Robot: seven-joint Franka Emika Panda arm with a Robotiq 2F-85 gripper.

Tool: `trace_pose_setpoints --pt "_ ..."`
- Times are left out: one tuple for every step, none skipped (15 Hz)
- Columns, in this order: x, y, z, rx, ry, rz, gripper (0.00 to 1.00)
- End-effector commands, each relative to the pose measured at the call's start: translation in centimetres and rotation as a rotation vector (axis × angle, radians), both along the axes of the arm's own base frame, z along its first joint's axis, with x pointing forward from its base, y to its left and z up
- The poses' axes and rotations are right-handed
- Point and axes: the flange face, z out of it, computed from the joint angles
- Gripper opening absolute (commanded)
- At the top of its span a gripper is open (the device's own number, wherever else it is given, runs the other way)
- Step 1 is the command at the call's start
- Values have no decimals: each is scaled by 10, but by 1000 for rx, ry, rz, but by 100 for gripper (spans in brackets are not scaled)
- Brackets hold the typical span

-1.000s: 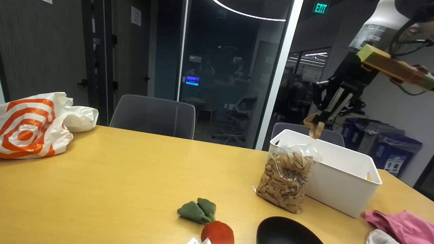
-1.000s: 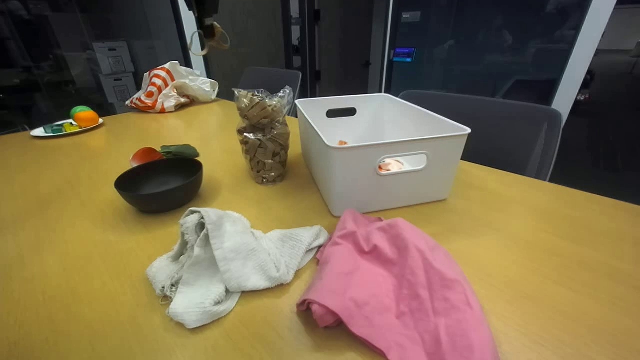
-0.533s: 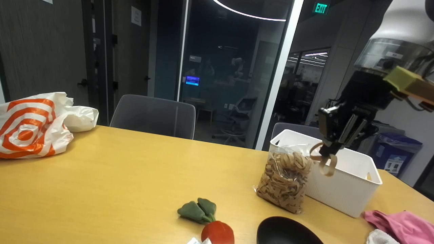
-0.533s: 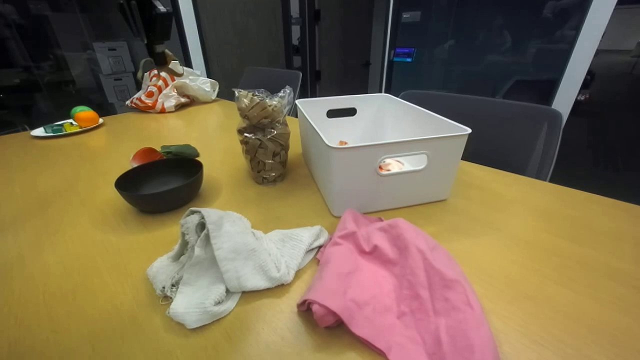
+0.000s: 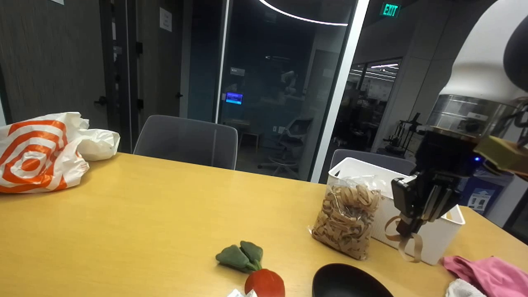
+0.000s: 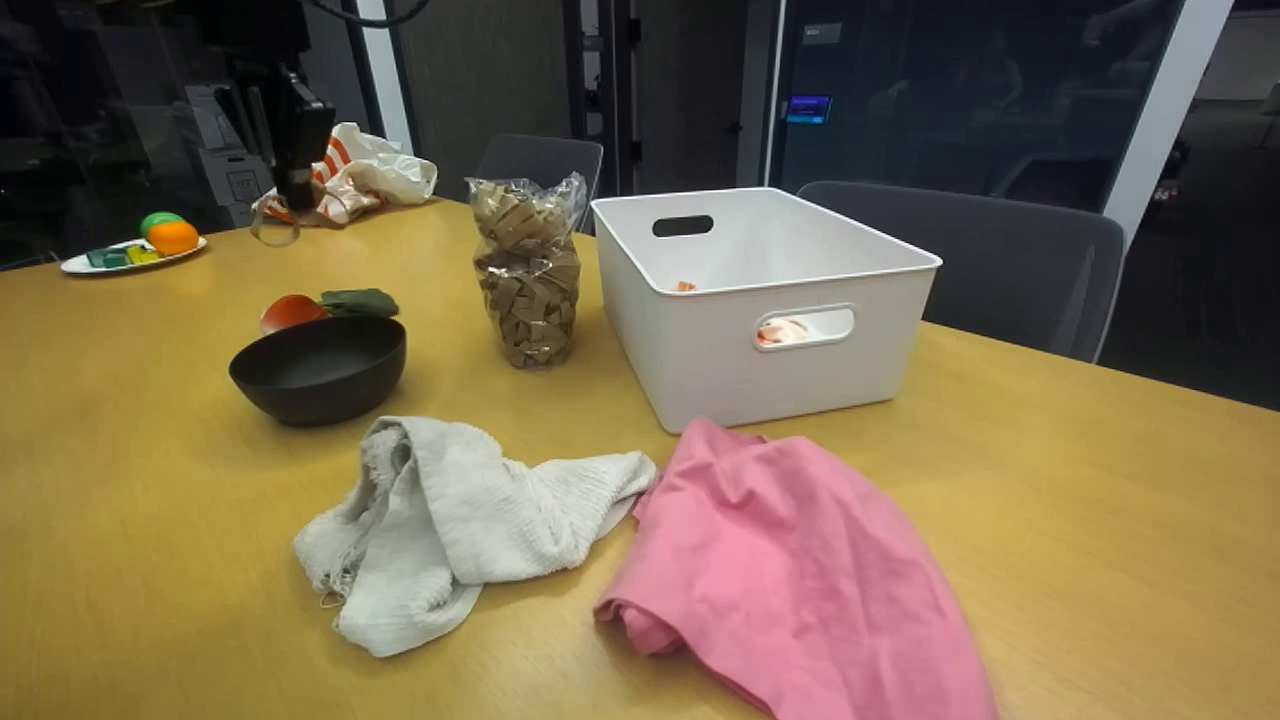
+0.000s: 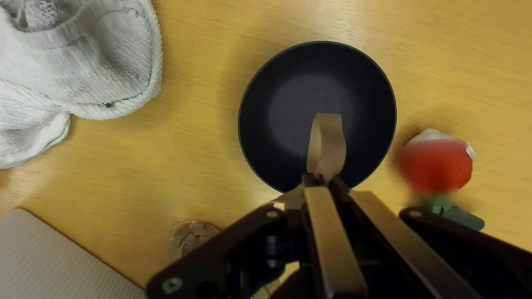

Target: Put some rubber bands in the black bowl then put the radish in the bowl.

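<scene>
My gripper [image 7: 322,179] is shut on tan rubber bands [image 7: 328,143], which loop out past the fingertips on both sides in an exterior view [image 5: 417,247]. Seen from the wrist, the bands overlap the black bowl [image 7: 291,104], whose visible inside shows plain dark surface. The gripper [image 5: 406,232] is still well above table height. The radish [image 7: 436,164], blurred red with green leaves, lies on the table beside the bowl; it also shows in both exterior views, as the radish [image 5: 266,282] and, partly behind the bowl [image 6: 320,375], the radish [image 6: 292,312].
A clear bag of rubber bands [image 6: 530,285] stands against the white bin [image 6: 780,375]. A grey-white towel [image 6: 480,510] and a pink cloth [image 6: 790,570] lie near the bowl and bin. Farther off are a plastic shopping bag [image 5: 37,156] and a plate of toy food [image 6: 135,258].
The gripper has come down from above the bin's height, carrying the rubber bands, and moved away from the bin toward the bowl. Bowl, radish and bag have stayed put.
</scene>
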Motion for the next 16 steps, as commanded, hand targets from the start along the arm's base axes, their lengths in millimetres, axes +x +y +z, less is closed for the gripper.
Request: trace_pose_setpoints --pt "4 3 -4 20 1 43 28" --pt "4 3 -5 23 1 49 34" --pt "5 3 -6 31 1 49 35" --pt "6 2 -6 33 0 47 43" --pt "7 2 -7 34 -2 47 49" --pt "7 1 -7 34 -3 47 58" --pt "7 1 -6 35 -3 46 65" --pt "8 1 -6 36 -4 46 72" --pt "8 2 -4 38 -9 47 80" --pt "8 3 -2 41 -14 51 87" --pt "9 8 1 52 -25 67 94" --pt "9 13 5 69 -37 88 99" --pt "10 21 9 86 -51 115 100" --pt "9 31 11 104 -67 148 100" --pt "9 39 13 120 -80 176 100" --pt "7 50 13 132 -90 208 100"
